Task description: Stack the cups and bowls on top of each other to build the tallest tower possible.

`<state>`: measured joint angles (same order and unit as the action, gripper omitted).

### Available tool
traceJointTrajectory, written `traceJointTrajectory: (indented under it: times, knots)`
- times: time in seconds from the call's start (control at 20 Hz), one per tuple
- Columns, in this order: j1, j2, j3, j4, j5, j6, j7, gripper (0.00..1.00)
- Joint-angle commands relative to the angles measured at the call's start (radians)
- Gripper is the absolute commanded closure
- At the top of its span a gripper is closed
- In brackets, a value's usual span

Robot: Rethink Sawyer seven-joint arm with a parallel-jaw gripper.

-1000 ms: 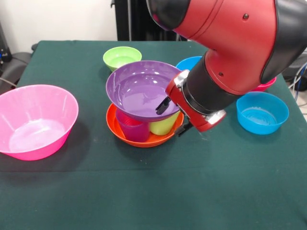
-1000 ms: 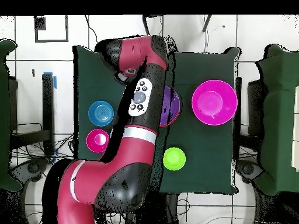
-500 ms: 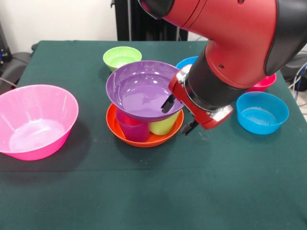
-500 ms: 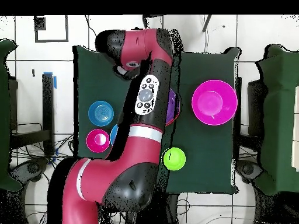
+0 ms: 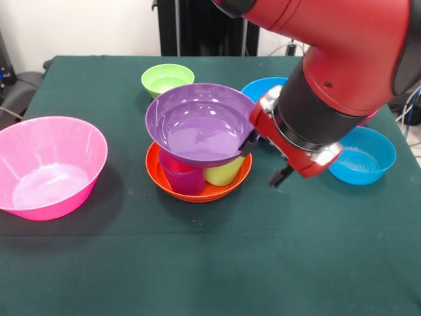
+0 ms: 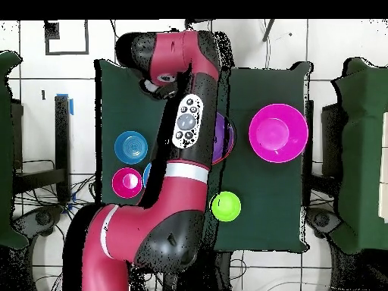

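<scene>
Gripper (image 5: 265, 159) is hanging just right of the purple bowl (image 5: 197, 124), fingers spread, gripping nothing; one fingertip is sitting at the bowl's rim. That bowl is resting on a magenta cup (image 5: 181, 176) and a lime green cup (image 5: 223, 172), both standing inside the orange bowl (image 5: 197, 191). Big pink bowl (image 5: 49, 164) is sitting well apart at the left.

A dark green table (image 5: 197, 263) stands on a white tiled floor (image 6: 45, 91) strewn with cables (image 6: 30, 204).
</scene>
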<state>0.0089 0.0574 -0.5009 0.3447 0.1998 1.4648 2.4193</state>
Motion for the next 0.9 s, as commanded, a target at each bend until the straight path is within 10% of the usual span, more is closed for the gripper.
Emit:
traceJointTrajectory:
  times: [0.05, 0.9]
  knots:
    - [0.011, 0.071, 0.123, -0.043, 0.077, 0.026, 0.007, 0.00]
    - [0.096, 0.128, 0.101, 0.021, 0.272, -0.136, 0.262, 0.00]
